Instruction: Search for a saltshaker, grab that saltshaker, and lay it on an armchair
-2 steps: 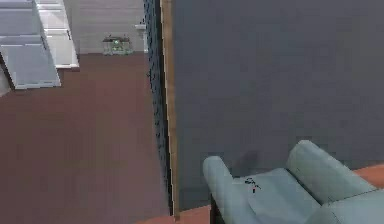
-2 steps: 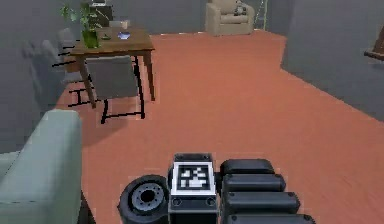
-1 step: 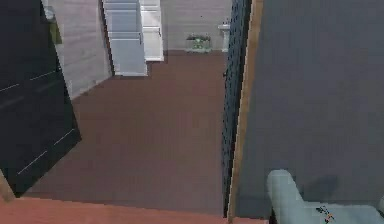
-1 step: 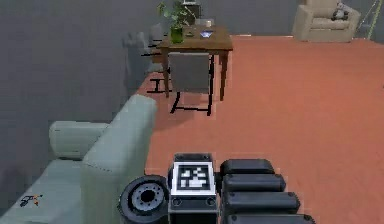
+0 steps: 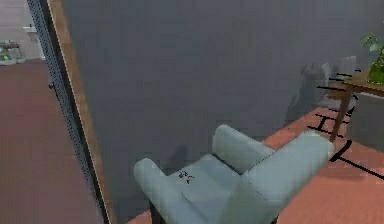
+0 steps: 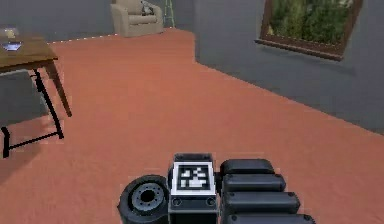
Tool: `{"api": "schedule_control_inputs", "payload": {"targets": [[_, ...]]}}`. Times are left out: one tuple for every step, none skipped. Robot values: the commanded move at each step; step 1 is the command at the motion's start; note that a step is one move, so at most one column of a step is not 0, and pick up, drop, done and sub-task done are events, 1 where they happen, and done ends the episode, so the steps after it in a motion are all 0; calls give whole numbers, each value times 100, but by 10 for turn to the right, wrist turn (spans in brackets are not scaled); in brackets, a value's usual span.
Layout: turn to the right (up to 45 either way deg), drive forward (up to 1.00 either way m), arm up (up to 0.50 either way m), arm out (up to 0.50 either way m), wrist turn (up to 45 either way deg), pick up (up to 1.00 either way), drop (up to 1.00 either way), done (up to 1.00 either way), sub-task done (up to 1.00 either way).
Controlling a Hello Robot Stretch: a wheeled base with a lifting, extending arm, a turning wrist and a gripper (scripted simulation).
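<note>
Closest to me, at the bottom edge of the arm side view, sits the arm (image 6: pixel 250 192) as stacked dark blocks, with a white marker square (image 6: pixel 195 180) at its left. Left of that is the round dark body of the gripper (image 6: pixel 147 198). I can't make out its far end or its fingers, so I cannot tell how the jaws stand or whether it holds anything.

In the forward view, a pale blue-grey armchair (image 5: pixel 235 175) stands low in the middle, against the grey wall (image 5: pixel 190 70). On its seat cushion, near the forward view's left armrest, lies a small dark speck (image 5: pixel 185 176) with a few pale flecks. It is too small for me to call it a saltshaker.

An open door (image 5: pixel 62 110) with a tan edge runs down the forward view's left. At the right a wooden table (image 5: pixel 350 90) carries a green plant (image 5: pixel 375 58).

Out to the arm side I see reddish floor (image 6: pixel 180 100), a wooden table (image 6: pixel 28 55) at the left, a beige armchair (image 6: pixel 137 18) far off, and a window (image 6: pixel 308 25) full of greenery.
</note>
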Motion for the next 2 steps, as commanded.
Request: {"api": "schedule_control_inputs", "payload": {"targets": [[450, 0, 0, 0, 0, 0, 0, 0, 0], [450, 0, 0, 0, 0, 0, 0, 0, 0]]}}
